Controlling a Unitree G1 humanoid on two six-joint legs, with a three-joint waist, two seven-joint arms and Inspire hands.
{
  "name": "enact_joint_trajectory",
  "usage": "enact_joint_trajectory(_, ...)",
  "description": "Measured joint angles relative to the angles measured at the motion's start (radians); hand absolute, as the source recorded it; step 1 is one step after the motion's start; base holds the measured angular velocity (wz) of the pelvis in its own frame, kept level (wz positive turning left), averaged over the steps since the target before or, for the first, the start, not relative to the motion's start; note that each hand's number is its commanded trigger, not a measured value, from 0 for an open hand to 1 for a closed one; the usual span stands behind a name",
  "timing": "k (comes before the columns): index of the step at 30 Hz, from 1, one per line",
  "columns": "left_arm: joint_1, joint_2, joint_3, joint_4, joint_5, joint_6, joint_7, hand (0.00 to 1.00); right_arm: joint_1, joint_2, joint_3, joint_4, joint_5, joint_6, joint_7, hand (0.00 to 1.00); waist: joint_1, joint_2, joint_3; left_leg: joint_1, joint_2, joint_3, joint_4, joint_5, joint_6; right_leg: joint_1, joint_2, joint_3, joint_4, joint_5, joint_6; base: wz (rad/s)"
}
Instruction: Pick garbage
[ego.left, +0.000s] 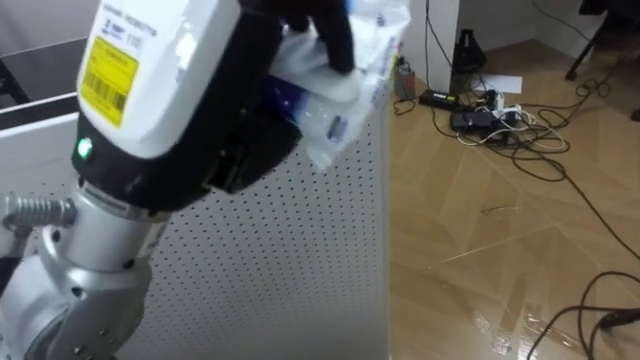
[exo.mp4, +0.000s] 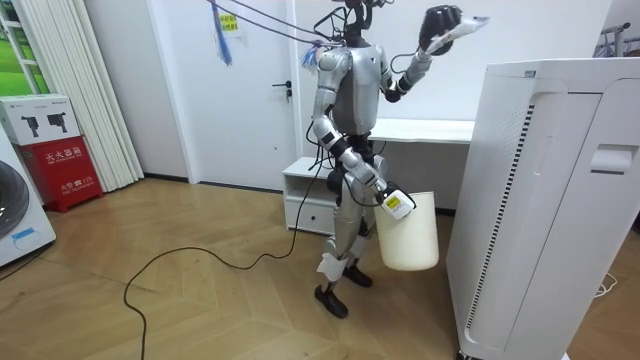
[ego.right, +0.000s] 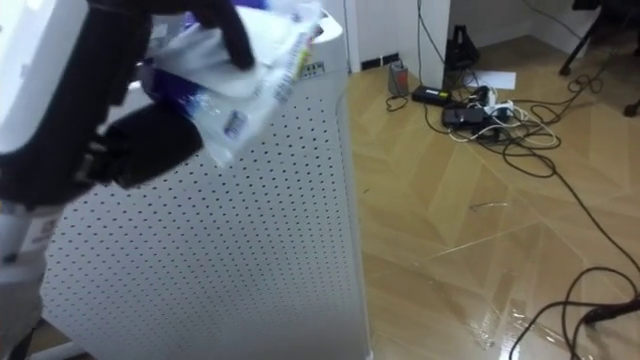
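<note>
My left hand (ego.left: 250, 150) is raised high, its dark fingers curled round a crumpled clear and white plastic wrapper (ego.left: 345, 85) with blue print. In the room view the left hand (exo.mp4: 437, 22) holds the wrapper (exo.mp4: 465, 25) at about head height, near the top of a tall white perforated appliance (exo.mp4: 540, 200). My right hand (exo.mp4: 388, 200) hangs low in front of my legs and grips the rim of a white bin (exo.mp4: 408, 235), which hangs off the floor. In the right eye view the wrapper (ego.right: 245, 75) sits under the left hand's fingers (ego.right: 225, 30).
The perforated white side of the appliance (ego.left: 290, 260) stands close before me. A tangle of cables and a power strip (ego.left: 490, 115) lies on the wooden floor to the right. A low white cabinet (exo.mp4: 310, 190) and a desk (exo.mp4: 430, 130) are behind me.
</note>
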Motion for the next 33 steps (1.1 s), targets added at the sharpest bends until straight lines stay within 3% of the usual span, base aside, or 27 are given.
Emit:
enact_joint_trajectory(4,0.001,-0.003,-0.011,0.002,-0.028,-0.003,-0.016,1.0,0.001,-0.003,0.002,0.01,0.024,0.0,-0.005,1.0,0.003,0.001,0.0031,-0.003,0.001,0.0,0.003,0.0,0.0,-0.003,0.001,-0.003,0.013,0.0,0.0,0.02)
enact_joint_trajectory(6,0.004,-0.003,-0.011,0.001,-0.05,-0.003,-0.035,1.0,0.001,-0.007,0.002,0.021,0.041,0.0,-0.005,1.0,0.004,0.004,-0.0005,-0.017,-0.001,-0.001,0.009,0.001,0.001,-0.013,-0.002,-0.008,0.017,-0.001,0.0,0.02)
enact_joint_trajectory(13,0.024,-0.015,-0.039,0.037,-0.058,-0.013,-0.087,1.0,-0.014,-0.002,0.026,0.032,0.05,0.0,-0.004,1.0,0.006,-0.006,0.0018,-0.032,-0.001,-0.005,0.02,0.002,0.002,-0.027,-0.002,-0.015,0.02,0.0,0.0,0.02)
enact_joint_trajectory(17,0.058,-0.041,-0.079,0.161,-0.108,-0.013,-0.089,1.0,-0.074,-0.002,0.051,0.071,0.101,0.0,-0.007,1.0,0.001,-0.017,0.0086,-0.058,0.0,-0.018,0.027,0.004,0.002,-0.051,-0.003,-0.027,0.036,-0.001,-0.001,0.09)
enact_joint_trajectory(18,0.082,-0.048,-0.094,0.192,-0.108,-0.013,-0.089,1.0,-0.097,0.004,0.061,0.094,0.115,0.0,-0.011,1.0,-0.002,-0.027,0.0144,-0.068,-0.001,-0.024,0.029,0.004,0.002,-0.052,-0.003,-0.035,0.036,-0.001,-0.001,0.15)
enact_joint_trajectory(19,0.091,-0.048,-0.107,0.207,-0.108,-0.012,-0.089,1.0,-0.109,0.009,0.065,0.108,0.118,0.0,-0.014,1.0,-0.002,-0.029,0.0108,-0.075,-0.002,-0.029,0.036,0.004,0.002,-0.06,-0.004,-0.041,0.037,-0.001,-0.001,0.19)
enact_joint_trajectory(24,0.106,-0.059,-0.162,0.379,-0.105,-0.015,-0.122,1.0,-0.215,0.032,0.096,0.2,0.157,-0.021,-0.049,1.0,0.002,-0.057,0.013,-0.173,-0.005,-0.057,0.08,0.005,-0.001,-0.129,-0.005,-0.069,0.048,0.003,-0.008,0.18)
enact_joint_trajectory(27,0.106,-0.084,-0.168,0.47,-0.105,-0.014,-0.124,1.0,-0.281,0.061,0.095,0.277,0.172,-0.036,-0.05,1.0,-0.001,-0.059,0.0147,-0.206,-0.006,-0.072,0.097,0.006,-0.002,-0.149,-0.006,-0.091,0.051,0.006,-0.012,0.15)
enact_joint_trajectory(33,0.124,-0.118,-0.207,0.62,-0.108,-0.015,-0.125,1.0,-0.353,0.078,0.096,0.357,0.228,-0.056,-0.048,1.0,0.002,-0.065,0.0189,-0.245,-0.007,-0.087,0.105,0.01,-0.006,-0.182,-0.006,-0.099,0.056,0.006,-0.013,0.08)
